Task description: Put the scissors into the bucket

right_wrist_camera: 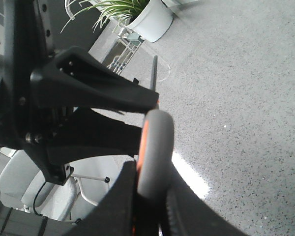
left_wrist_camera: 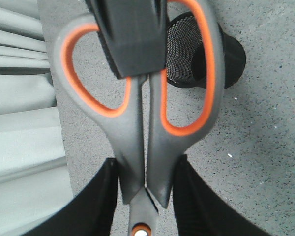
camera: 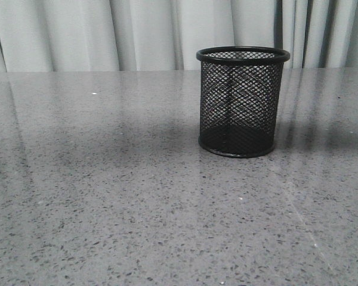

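The bucket, a black wire-mesh cup, stands upright on the grey table, right of centre; neither gripper shows in the front view. The scissors, with grey handles lined in orange, hang in the air above the table. My left gripper is shut on their neck just above the pivot. My right gripper is shut on the flat sides of the handle loops; one of its fingers covers the loops in the left wrist view. The bucket lies on beyond the handles. The blades are mostly hidden.
A pale curtain hangs behind the table's far edge. In the right wrist view a potted plant and a white metal frame stand on the table near its edge.
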Robot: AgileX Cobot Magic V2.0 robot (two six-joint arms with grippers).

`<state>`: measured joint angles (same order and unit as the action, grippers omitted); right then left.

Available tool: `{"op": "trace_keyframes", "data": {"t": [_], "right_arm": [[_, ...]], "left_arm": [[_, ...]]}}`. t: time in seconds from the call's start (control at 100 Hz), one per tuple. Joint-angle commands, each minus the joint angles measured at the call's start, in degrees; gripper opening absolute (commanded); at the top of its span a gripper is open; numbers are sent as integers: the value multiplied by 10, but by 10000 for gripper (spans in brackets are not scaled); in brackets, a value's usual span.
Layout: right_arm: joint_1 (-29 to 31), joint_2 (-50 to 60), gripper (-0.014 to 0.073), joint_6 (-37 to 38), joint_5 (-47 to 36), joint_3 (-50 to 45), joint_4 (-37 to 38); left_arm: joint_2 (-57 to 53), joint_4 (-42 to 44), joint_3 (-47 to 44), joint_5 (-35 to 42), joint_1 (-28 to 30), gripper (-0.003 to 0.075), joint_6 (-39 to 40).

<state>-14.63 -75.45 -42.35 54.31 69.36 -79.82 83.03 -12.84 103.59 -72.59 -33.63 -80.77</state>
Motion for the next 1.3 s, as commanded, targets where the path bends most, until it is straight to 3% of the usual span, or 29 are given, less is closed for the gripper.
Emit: {"op": "trace_keyframes", "data": {"t": [0.0,0.16,0.25,0.47,0.53,0.74,0.88,1.1,1.29], "right_arm": [[1,13,-69,-12,-7,18,-20],[1,13,-69,-12,-11,18,-20],[1,13,-69,-12,-11,18,-20],[1,13,-69,-12,-16,18,-20],[1,13,-69,-12,-17,18,-20],[1,13,-69,-12,-19,18,-20],[1,13,-65,-13,-21,20,-16],[1,14,-46,7,-8,72,59],[1,14,-43,97,9,146,205]], "left_arm": [[-23,-23,19,-5,-4,146,6],[-23,-23,19,-5,-4,153,11],[-23,-23,19,-3,-4,195,22],[-23,-23,19,-2,-4,468,38],[-23,-23,19,-2,-4,506,38],[-23,-22,35,-2,0,501,74],[-24,0,61,-3,0,501,164],[-44,68,75,-3,0,489,284],[-66,128,75,-3,0,424,365]]}}
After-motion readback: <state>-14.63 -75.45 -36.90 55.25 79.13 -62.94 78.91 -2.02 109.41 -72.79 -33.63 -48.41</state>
